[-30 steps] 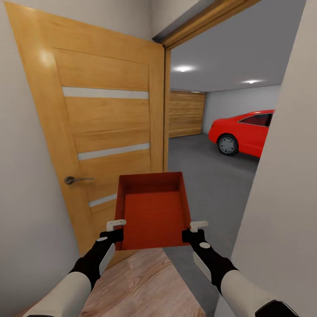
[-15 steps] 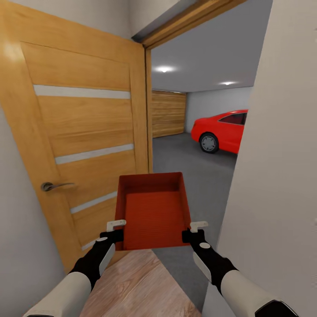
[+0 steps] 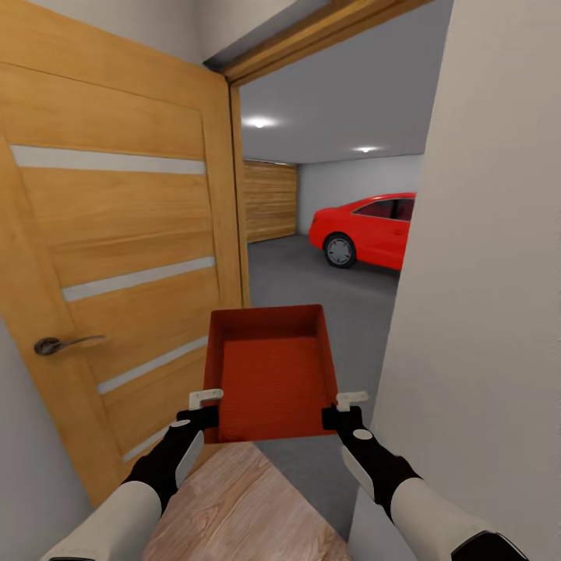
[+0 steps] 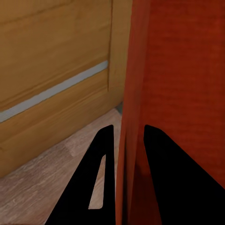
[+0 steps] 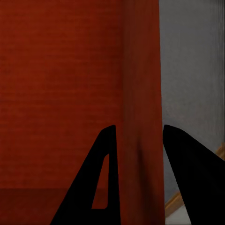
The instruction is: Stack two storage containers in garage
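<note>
An orange-red storage container (image 3: 271, 374) hangs in the air in front of me, held level by both arms. My left gripper (image 3: 204, 407) is shut on its left wall (image 4: 129, 117), one finger inside and one outside. My right gripper (image 3: 344, 409) is shut on the right wall (image 5: 143, 108) in the same way. Through the open doorway lies the garage with its dark grey concrete floor (image 3: 312, 284). Under my arms is light wood-plank floor (image 3: 234, 506). The second container is out of view.
An open wooden door (image 3: 117, 257) with a metal handle (image 3: 58, 344) stands close on my left. A white wall (image 3: 483, 296) stands close on the right. In the garage are a red car (image 3: 362, 230) and a wooden panel door (image 3: 269, 200).
The whole view has shifted: door, doorway and car slid left and the door looms larger. The container and both grippers hold the same pose.
</note>
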You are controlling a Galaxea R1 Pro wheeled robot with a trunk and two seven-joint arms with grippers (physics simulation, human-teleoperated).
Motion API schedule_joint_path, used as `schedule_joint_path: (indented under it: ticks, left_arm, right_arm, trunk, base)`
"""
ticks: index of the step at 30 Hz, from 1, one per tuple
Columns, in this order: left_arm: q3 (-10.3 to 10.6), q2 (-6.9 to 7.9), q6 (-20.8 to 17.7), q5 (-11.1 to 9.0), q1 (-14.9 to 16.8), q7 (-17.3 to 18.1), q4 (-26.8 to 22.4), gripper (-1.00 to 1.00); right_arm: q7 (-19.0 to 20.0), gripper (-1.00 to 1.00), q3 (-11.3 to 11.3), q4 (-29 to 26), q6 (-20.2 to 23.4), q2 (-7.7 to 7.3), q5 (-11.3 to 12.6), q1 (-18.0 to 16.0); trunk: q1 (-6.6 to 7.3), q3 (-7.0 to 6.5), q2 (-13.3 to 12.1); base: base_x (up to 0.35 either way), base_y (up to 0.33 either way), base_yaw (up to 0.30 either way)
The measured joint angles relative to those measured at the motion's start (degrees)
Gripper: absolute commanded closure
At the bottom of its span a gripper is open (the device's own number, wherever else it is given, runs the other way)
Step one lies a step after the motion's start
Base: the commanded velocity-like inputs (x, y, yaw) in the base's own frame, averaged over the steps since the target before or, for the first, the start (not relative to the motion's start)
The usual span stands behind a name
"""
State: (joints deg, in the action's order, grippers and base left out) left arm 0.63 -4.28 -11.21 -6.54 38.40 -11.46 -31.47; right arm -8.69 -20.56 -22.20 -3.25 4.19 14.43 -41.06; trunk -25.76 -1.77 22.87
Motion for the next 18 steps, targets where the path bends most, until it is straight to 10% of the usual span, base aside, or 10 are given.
schedule_joint_path:
  ticks: [18]
  left_arm:
    - [0.0, 0.01, 0.0, 0.0, 0.0, 0.0, -0.1, 1.0]
  right_arm:
    - [0.0, 1.0, 0.0, -0.1, 0.0, 0.0, 0.0, 0.0]
  trunk:
    - [0.01, 0.0, 0.0]
  base:
    - [0.02, 0.178, -0.222]
